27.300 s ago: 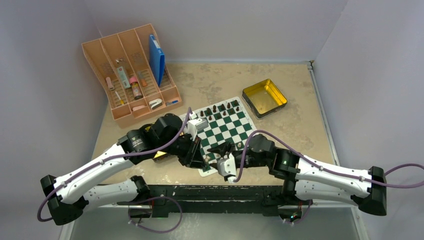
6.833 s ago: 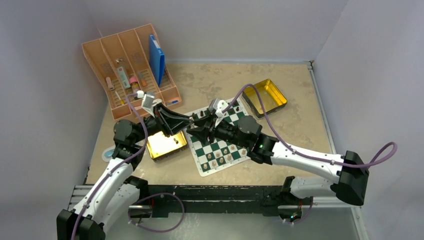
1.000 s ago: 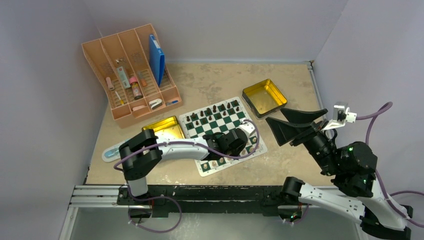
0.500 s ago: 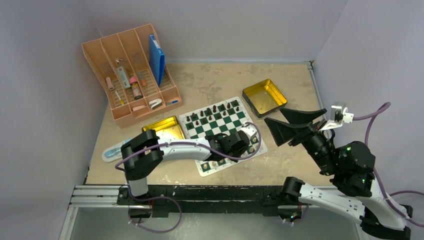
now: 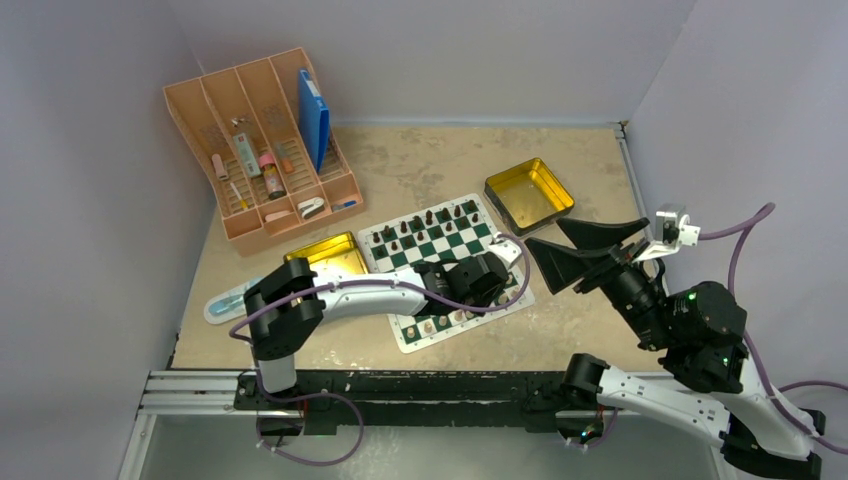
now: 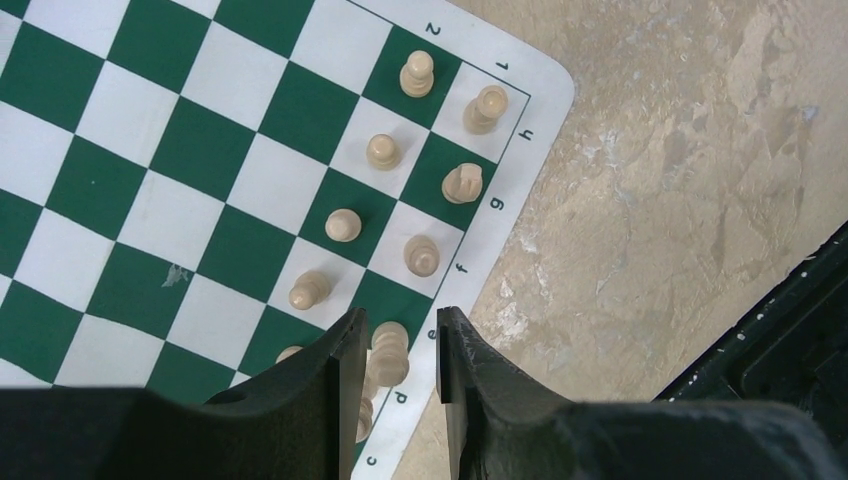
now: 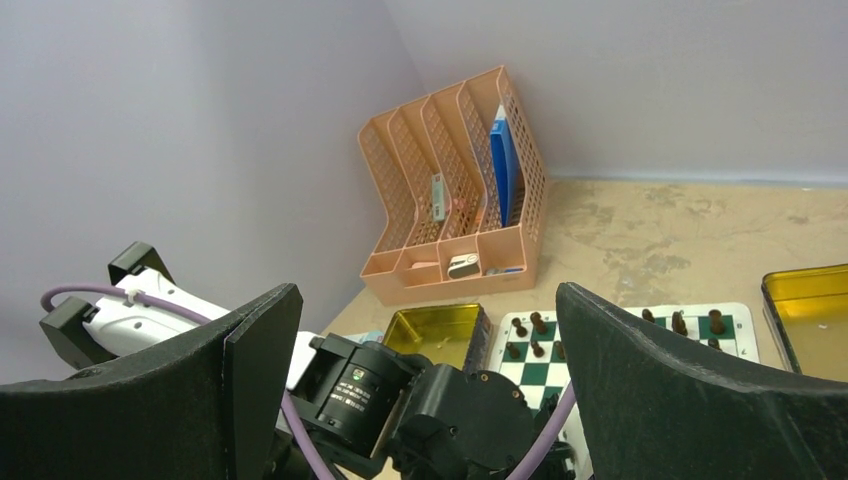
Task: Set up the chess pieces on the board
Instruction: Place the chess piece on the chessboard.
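Observation:
The green and white board [image 5: 405, 340] lies mid-table. Tan chess pieces [image 6: 421, 255] stand in two rows along its near edge [image 6: 520, 160]. My left gripper [image 6: 400, 318] hovers low over that edge, near its middle. Its jaws stand slightly apart around an upright tan piece [image 6: 388, 352], with a gap showing at the right finger [image 6: 455, 350]. In the top view the left wrist [image 5: 475, 280] covers this spot. My right gripper [image 5: 545, 233] hangs wide open and empty, high above the table to the right of the board.
Dark brown pieces [image 5: 430, 218] line the board's far rows. One gold tin [image 5: 330, 255] sits at the board's left, another [image 5: 528, 195] at the back right. An orange desk organizer [image 5: 265, 145] stands at the back left. The table's black front rail [image 6: 790, 330] is close by.
My left gripper's jaws have gone from shut to slightly apart, leaving a tan piece standing on the near row; the wrist came down and moved well to the right. The right arm rose and moved off to the right.

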Robot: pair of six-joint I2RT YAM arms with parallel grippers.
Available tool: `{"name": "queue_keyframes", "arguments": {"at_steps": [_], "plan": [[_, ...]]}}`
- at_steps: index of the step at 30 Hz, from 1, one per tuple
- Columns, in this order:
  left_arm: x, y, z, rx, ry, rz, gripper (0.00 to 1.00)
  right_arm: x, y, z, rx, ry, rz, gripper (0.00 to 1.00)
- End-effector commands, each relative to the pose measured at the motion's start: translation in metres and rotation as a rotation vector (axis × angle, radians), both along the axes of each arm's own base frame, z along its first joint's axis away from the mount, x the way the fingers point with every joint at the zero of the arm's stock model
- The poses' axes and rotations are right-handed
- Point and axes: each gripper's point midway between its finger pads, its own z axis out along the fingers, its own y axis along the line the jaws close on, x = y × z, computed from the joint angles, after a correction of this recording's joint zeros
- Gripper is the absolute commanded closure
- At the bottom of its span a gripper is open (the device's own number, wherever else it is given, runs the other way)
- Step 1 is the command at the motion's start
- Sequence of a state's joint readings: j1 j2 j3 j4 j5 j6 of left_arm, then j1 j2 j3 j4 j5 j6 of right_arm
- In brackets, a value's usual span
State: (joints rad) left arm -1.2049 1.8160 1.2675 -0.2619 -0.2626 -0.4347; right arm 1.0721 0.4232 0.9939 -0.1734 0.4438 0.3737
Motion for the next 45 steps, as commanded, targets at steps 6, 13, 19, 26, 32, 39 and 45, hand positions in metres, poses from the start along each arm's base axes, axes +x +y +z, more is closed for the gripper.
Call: {"name": "queue_keyframes", "arguments": {"at_steps": [6,13,19,26,32,39,45], "plan": [[0.003,0.003,0.014,0.018,0.002,0.045,0.69,-0.006,-0.004,0.009,0.034,-0.029,0.018,0.01],[-0.004,0.01,-0.007,0.072,0.051,0.045,0.67,-0.006,-0.003,0.011,0.037,-0.036,0.023,0.01],[-0.006,0.008,-0.015,0.089,0.063,0.027,0.67,-0.007,-0.003,0.012,0.038,-0.034,0.024,0.01],[-0.005,0.008,-0.015,0.097,0.051,0.018,0.75,-0.006,-0.003,0.012,0.042,-0.032,0.025,0.01],[-0.005,0.003,-0.012,0.079,0.045,0.002,0.83,-0.006,-0.001,0.011,0.038,-0.032,0.025,0.01],[-0.003,0.0,-0.011,0.073,0.035,-0.006,0.84,-0.005,-0.001,0.011,0.039,-0.033,0.024,0.01],[-0.002,0.001,-0.016,0.088,0.033,0.0,0.82,-0.006,-0.002,0.01,0.043,-0.031,0.027,0.01]]}}
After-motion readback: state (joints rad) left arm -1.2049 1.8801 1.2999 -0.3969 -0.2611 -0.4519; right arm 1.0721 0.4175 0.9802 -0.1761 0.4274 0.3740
